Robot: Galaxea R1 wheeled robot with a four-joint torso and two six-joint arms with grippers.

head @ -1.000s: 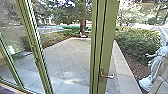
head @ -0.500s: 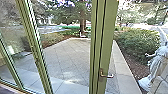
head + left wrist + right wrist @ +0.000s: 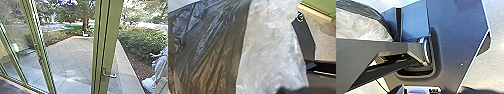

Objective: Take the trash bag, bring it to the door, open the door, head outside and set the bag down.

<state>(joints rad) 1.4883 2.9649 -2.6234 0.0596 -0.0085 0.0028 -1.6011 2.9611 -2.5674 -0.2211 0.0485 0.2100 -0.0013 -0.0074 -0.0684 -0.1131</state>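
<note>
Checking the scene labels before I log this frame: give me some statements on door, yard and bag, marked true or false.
1. The door frame with the handle is green. True.
2. That handle is a round knob. False: it is a lever.
3. In the head view, bushes grow to the right of the paved yard. True.
4. The yard's surface is lawn. False: it is laid with slabs.
5. A tree trunk rises beyond the paving. True.
6. The plastic in the left wrist view is bright red. False: it is whitish, with dark plastic beside it.
</note>
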